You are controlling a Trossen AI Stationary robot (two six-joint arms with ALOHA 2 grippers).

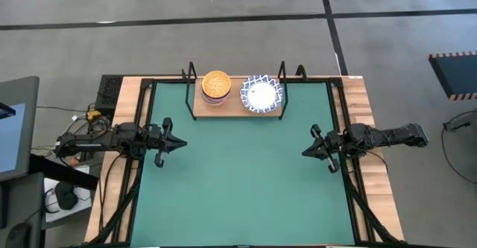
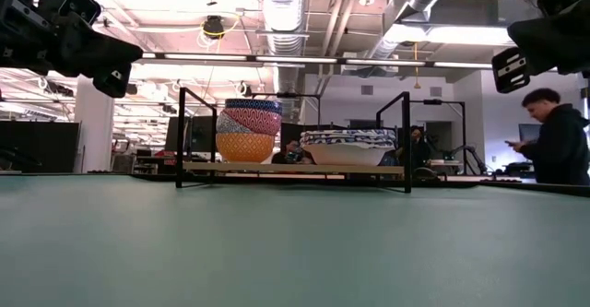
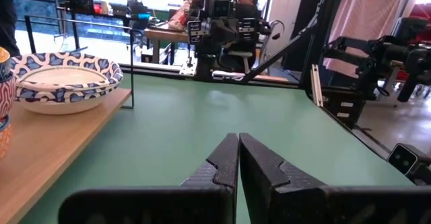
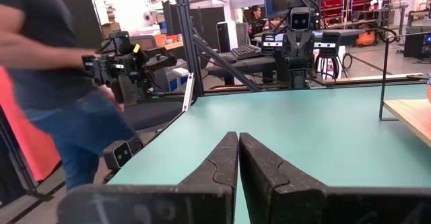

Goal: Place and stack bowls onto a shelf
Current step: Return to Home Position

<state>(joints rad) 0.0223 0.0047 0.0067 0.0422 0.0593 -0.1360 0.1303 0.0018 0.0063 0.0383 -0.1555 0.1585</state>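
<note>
Overhead and table-level views, as I read them from the remote station.

The shelf (image 1: 233, 108) stands at the middle of the table's (image 1: 367, 106) back edge, its light-wood board raised on a black wire frame over the back edge of the green mat (image 1: 238, 188). It carries two stacks, side by side and just apart.

- The small-bowl stack (image 1: 216, 85) sits on the shelf's left half. From above I see a golden-yellow inside in its top bowl. From table level the outsides read golden-yellow at the base, red-patterned above it, and a dark blue rim at the top (image 2: 247, 127).
- The white bowl stack (image 1: 261, 94) sits on the shelf's right half, blue lattice rims nested one in another (image 2: 348, 145). I cannot count the bowls.

The left arm (image 1: 119, 138) lies at the table's left edge and the right arm (image 1: 376, 138) at its right edge. Each points inward across the mat, well apart from the shelf and raised clear of the table. Both wrist views show the jaws pressed together along their length — nothing is between them.

A person in a dark top (image 2: 558, 136) stands in the room beyond the table.
</note>
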